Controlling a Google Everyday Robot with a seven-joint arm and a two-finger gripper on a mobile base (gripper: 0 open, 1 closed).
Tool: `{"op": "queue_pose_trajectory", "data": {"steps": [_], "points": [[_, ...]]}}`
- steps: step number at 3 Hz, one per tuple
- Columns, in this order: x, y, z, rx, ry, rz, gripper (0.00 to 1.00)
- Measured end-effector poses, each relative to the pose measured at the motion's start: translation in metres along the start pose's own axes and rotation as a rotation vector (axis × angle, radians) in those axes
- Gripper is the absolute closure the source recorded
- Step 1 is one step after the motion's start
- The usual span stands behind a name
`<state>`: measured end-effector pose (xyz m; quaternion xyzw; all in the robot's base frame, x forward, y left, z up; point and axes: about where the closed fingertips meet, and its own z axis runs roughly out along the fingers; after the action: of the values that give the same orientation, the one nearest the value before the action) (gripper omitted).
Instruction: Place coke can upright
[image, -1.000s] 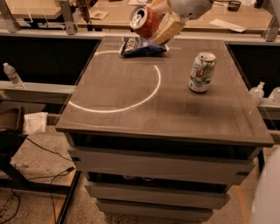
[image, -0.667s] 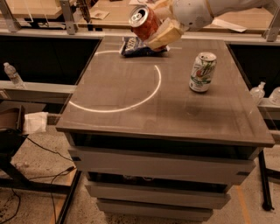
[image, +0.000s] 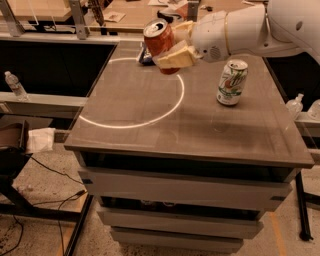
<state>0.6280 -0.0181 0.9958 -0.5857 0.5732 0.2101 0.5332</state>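
Grey-brown laminate covers the top of the bench (image: 240, 135), and a thin white circle (image: 181, 95) is marked across its left and middle part. Below the top, the bench steps down in pale stacked tiers to a speckled floor, where black cables (image: 50, 172) trail off to the left. A white-and-green soda can (image: 232, 82) stands upright on the right side of the bench, outside the circle. At the far edge, a dark blue packet (image: 145, 56) lies mostly hidden behind the arm's load. Beyond the bench are light wooden worktops (image: 35, 7) with metal uprights. A clear water bottle (image: 16, 86) stands on a ledge to the left, a crumpled white cloth (image: 42, 139) lies lower down on that side, and another bottle (image: 295, 105) stands on the right.

The white arm (image: 250, 30) reaches in from the upper right. Its end effector (image: 169, 44) is above the far part of the bench, over the top of the circle, and its tan fingers (image: 175, 56) are clamped on the coke can (image: 156, 42), one across the can's near side and one behind it. The coke can hangs clear of the surface, well apart from the other can. It is tilted, with its silver top and pull tab turned up and to the left, and its red body slants down toward the fingers.
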Motion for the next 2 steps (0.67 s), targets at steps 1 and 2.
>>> {"op": "queue_pose_trajectory", "data": {"steps": [1, 2], "points": [[0.0009, -0.0007, 0.0034, 0.006, 0.000, 0.001, 1.00], [0.0007, -0.0005, 0.0034, 0.005, 0.000, 0.001, 1.00]]}}
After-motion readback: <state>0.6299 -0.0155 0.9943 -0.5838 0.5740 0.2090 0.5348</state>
